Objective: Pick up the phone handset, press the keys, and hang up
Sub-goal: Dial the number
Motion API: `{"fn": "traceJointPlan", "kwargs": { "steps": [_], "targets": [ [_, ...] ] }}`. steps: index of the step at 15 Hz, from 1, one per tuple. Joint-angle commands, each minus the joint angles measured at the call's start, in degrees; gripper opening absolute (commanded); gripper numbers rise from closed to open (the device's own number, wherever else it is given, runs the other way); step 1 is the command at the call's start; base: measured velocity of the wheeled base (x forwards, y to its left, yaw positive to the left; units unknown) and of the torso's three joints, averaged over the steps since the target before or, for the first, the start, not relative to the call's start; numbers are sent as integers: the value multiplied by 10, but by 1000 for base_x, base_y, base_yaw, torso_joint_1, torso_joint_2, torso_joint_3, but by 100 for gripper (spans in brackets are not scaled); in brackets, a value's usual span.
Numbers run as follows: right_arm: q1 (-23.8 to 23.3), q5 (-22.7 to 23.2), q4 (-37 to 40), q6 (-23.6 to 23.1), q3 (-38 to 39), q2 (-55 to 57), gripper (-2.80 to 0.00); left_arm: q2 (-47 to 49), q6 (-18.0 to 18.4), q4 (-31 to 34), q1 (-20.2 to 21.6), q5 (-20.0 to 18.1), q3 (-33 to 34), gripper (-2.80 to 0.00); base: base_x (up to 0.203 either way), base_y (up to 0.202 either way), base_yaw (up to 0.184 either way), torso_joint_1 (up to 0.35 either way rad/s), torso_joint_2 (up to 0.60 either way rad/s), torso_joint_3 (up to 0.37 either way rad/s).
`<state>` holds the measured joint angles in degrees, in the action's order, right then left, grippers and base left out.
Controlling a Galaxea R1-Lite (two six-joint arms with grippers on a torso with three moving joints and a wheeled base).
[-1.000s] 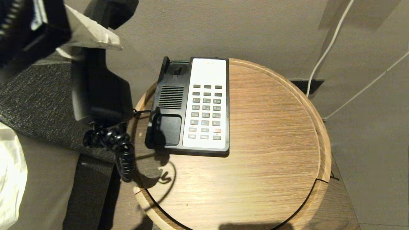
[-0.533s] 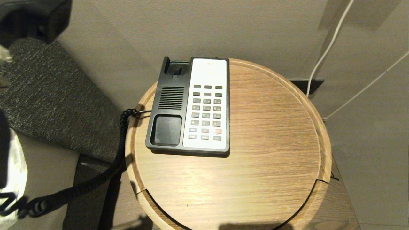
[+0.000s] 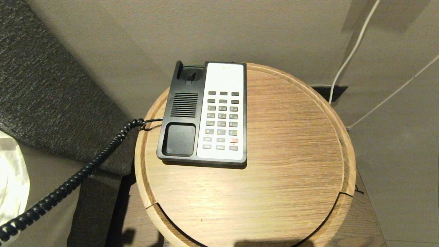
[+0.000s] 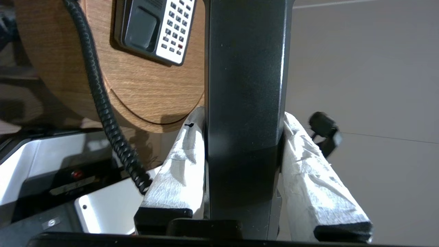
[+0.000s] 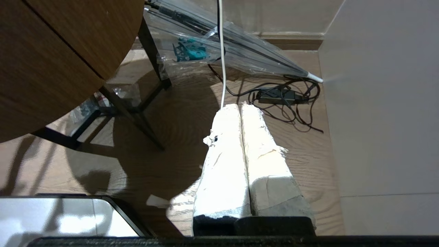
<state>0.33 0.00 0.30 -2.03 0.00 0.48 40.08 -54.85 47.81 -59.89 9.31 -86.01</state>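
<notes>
The glossy black phone handset (image 4: 245, 85) is clamped between the white-wrapped fingers (image 4: 178, 161) of my left gripper (image 4: 243, 118), which is shut on it, off the near left side of the round wooden table (image 3: 291, 154). Neither shows in the head view. The black coiled cord (image 3: 68, 185) runs stretched from the phone base (image 3: 181, 113) off the table's left edge toward the lower left. The cradle is empty, and the white keypad (image 3: 222, 120) lies uncovered. My right gripper (image 5: 240, 106) hangs low beside the table over the floor, shut and empty.
Dark grey upholstery (image 3: 41, 103) and a white cloth (image 3: 10, 178) lie left of the table. A white cable (image 3: 349, 51) runs down the wall at the right. On the floor lie a clear umbrella (image 5: 233, 51) and a power adapter with cables (image 5: 277, 96).
My left arm has carried the handset out of the head view toward the lower left. The coiled cord, bunched at the table's edge before, is now pulled out long.
</notes>
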Motion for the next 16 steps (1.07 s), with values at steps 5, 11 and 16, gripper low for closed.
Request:
{"fn": "traceJointPlan", "kwargs": {
  "steps": [5,11,16],
  "targets": [
    [0,15,32,47,-94,0,-280,5,1,0,2,3,-17,-280,0,0,0,0,0,0],
    [0,101,272,126,-514,92,-280,17,3,-10,2,-4,-17,-280,0,0,0,0,0,0],
    [0,165,269,186,-688,480,-280,39,3,-24,1,-6,-25,-280,0,0,0,0,0,0]
  ]
}}
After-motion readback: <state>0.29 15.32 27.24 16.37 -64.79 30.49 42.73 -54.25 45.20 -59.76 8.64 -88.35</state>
